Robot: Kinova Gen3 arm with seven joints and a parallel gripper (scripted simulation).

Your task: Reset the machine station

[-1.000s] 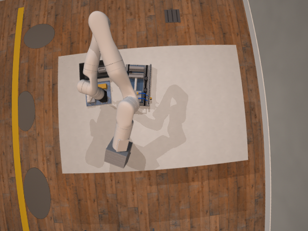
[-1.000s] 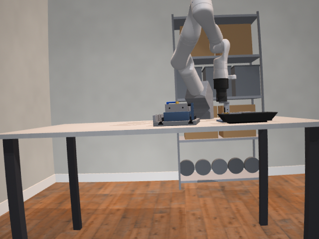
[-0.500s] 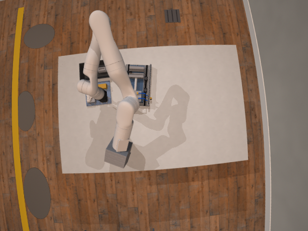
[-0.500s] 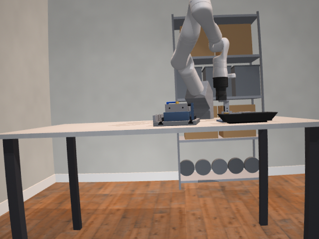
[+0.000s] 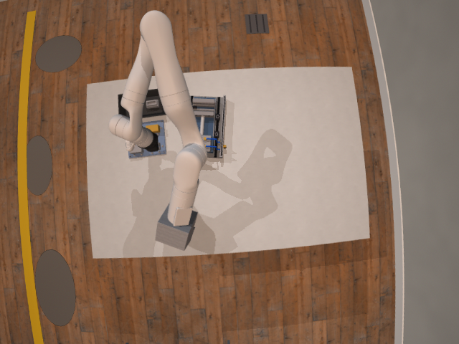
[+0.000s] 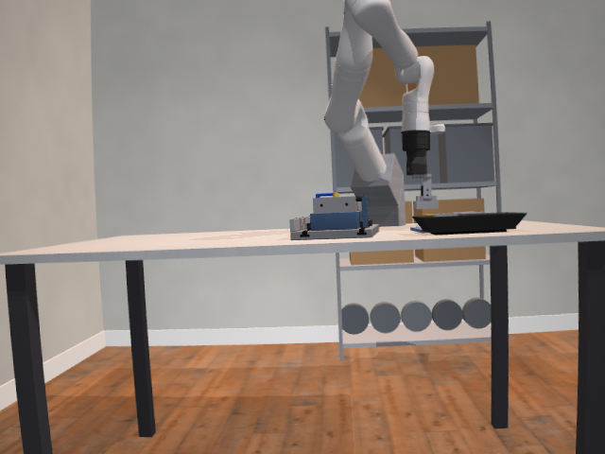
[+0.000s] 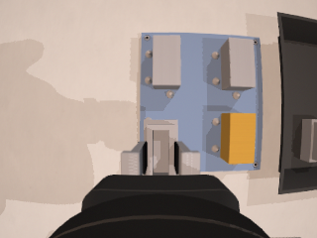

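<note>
Wrist view: the claw (image 6: pixel 426 196) (image 7: pixel 160 153) is clamped on a gray pocketed metal block (image 6: pixel 426 202) (image 7: pixel 162 126), above the blue infeed plate (image 5: pixel 161 144) (image 6: pixel 415 228) (image 7: pixel 190 99). Best clear the black outfeed tray's (image 6: pixel 469 223) (image 7: pixel 296 94) wall, then lower it level, pocket up.

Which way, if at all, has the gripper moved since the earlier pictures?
Yes: up. In the exterior view, the gripper stands higher above the black tray, a finished part between its jaws.
</note>
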